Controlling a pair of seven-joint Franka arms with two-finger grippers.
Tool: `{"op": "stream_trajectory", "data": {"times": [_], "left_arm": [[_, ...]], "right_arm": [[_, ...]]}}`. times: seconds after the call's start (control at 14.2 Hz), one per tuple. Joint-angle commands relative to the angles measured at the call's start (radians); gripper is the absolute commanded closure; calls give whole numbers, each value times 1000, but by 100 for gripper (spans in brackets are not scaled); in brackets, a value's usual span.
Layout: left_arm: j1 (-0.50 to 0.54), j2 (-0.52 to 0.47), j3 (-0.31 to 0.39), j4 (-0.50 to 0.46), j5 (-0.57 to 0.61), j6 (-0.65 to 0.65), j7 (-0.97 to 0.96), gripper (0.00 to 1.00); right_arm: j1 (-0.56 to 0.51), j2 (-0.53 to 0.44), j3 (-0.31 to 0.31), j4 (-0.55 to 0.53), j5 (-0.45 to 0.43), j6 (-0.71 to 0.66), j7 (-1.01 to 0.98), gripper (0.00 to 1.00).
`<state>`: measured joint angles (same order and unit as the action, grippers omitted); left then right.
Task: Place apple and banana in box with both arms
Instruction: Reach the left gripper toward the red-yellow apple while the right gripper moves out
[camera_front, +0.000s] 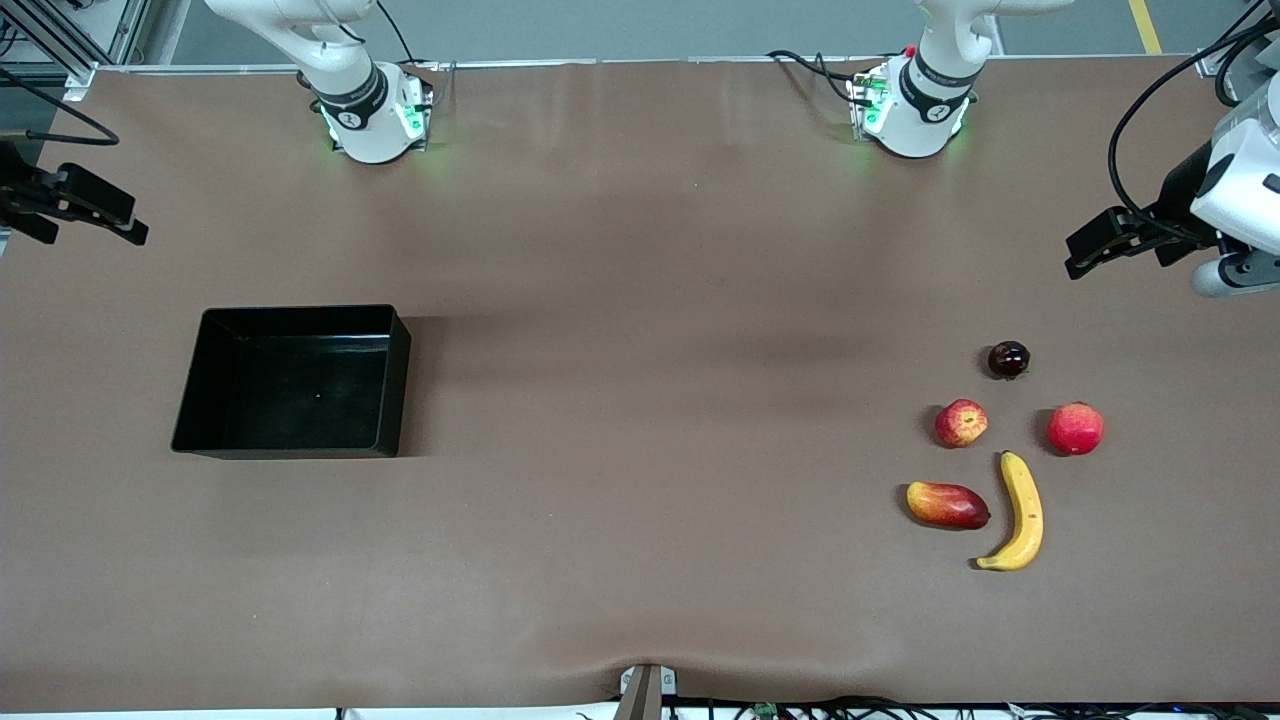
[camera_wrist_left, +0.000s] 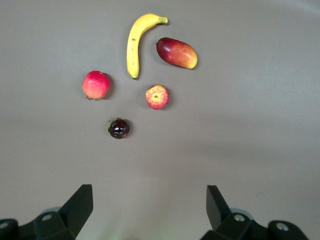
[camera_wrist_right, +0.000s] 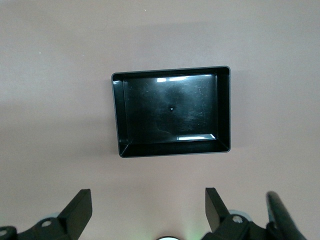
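1. one black box (camera_front: 205, 385), nothing in it.
2. one yellow banana (camera_front: 1022, 510).
3. one streaked red-and-yellow apple (camera_front: 961, 423).
4. one plain pink-red round fruit (camera_front: 1075, 429).
5. one oblong red-yellow fruit (camera_front: 947, 505).
6. one small dark round fruit (camera_front: 1008, 359).
7. two robot arms, each with one gripper: left gripper (camera_front: 1085, 255), right gripper (camera_front: 125, 225).

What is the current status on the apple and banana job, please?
Left gripper and right gripper open, empty, waiting at table ends. Apple and banana on table among other fruit. Box empty. Nothing blocking.
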<state>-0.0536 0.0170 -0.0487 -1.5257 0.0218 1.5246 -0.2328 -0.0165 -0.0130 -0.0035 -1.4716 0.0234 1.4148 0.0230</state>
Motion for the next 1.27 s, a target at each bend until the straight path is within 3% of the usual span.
{"op": "stream_trajectory", "data": {"times": [0.0,0.42,0.56,0.92,1.2], "left_arm": [[-2,3,3,22,-5,-24,3,0],[15,75,7,15,0,-8,15,0],[47,132,9,-14,1,73,15,0],[83,222,9,-302,15,541,1,0],[120,362,6,-402,10,831,-5,0]], "right_arm": [[3,-18,-3,-10,-22,3,-5,0],[-37,19,-7,-3,-3,3,-3,0],[-40,37,-7,-1,-3,3,-6,0],[-92,188,-9,-19,-65,56,-125,0],[-181,216,-9,-218,-63,298,-170,0]]}}
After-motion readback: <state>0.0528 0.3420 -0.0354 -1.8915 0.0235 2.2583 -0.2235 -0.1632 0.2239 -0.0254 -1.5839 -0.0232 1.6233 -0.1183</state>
